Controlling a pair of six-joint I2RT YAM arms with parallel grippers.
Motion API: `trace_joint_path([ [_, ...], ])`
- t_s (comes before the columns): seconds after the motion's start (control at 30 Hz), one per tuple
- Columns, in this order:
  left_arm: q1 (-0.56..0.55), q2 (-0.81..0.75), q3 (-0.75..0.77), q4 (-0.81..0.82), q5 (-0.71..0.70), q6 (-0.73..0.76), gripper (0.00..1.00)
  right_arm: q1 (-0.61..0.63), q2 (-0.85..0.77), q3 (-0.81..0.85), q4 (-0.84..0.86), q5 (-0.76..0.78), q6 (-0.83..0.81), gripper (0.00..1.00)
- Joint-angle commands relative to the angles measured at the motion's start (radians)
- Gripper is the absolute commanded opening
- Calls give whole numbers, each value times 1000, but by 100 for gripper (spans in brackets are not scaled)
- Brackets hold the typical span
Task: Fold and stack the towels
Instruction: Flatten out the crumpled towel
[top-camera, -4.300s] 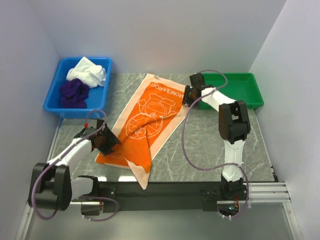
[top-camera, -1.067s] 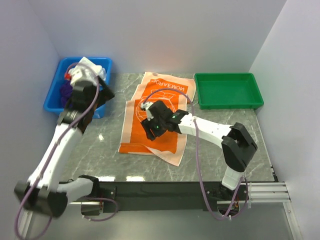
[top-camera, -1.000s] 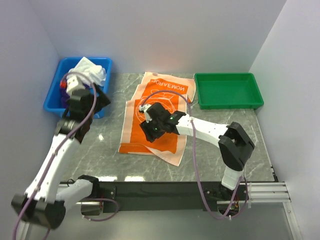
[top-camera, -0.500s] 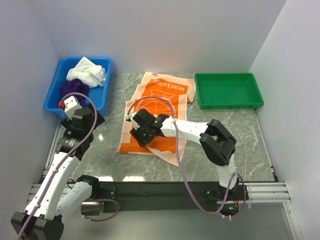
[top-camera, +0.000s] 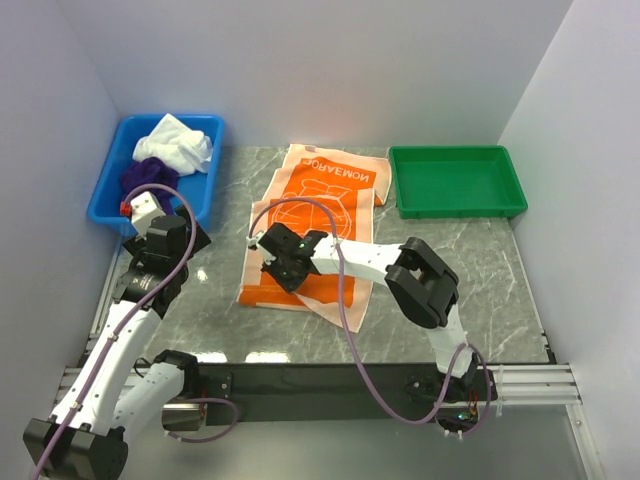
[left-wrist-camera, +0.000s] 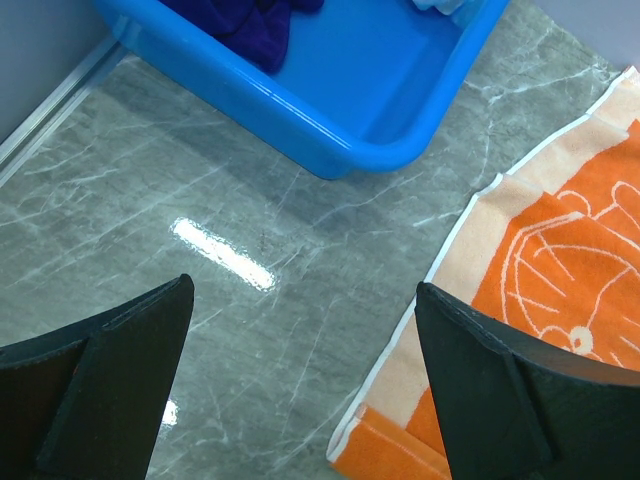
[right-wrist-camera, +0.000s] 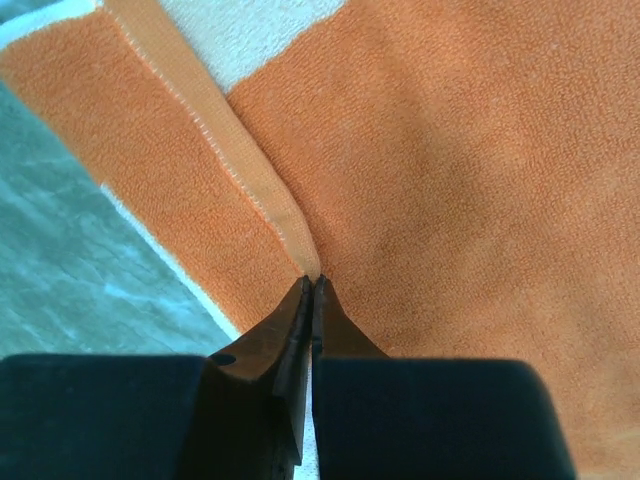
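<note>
The orange towel (top-camera: 325, 190) with white Doraemon print lies partly folded on the marble table, its upper layer doubled over the lower one. My right gripper (top-camera: 273, 263) is low over the towel's left front part. In the right wrist view the right gripper (right-wrist-camera: 312, 282) is shut, pinching the hem of the orange towel (right-wrist-camera: 450, 150) at the tips. My left gripper (left-wrist-camera: 302, 290) hangs open over bare table left of the orange towel (left-wrist-camera: 560, 270), holding nothing. The white towel (top-camera: 176, 145) and the purple towel (top-camera: 148, 173) lie bunched in the blue bin (top-camera: 105, 207).
A green tray (top-camera: 457, 180) sits at the back right with nothing in it. The blue bin (left-wrist-camera: 340, 110) stands just beyond the left gripper. White walls enclose the table at the back and both sides. A black rail runs along the near edge.
My right gripper slid left across the orange towel to its left front edge and closed on the hem. My left arm rose and moved toward the blue bin, opening wider.
</note>
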Motion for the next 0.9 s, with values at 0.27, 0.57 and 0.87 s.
trace_joint_path([
  [0.27, 7, 0, 11, 21, -3, 15, 98, 172, -226, -124, -39, -52, -108, 8],
  [0.57, 7, 9, 10, 21, 9, 15, 98, 267, -232, -141, -171, -230, -205, 39],
  [0.87, 7, 78, 14, 29, 110, 22, 98, 12, -524, -448, -35, 108, 213, 48],
])
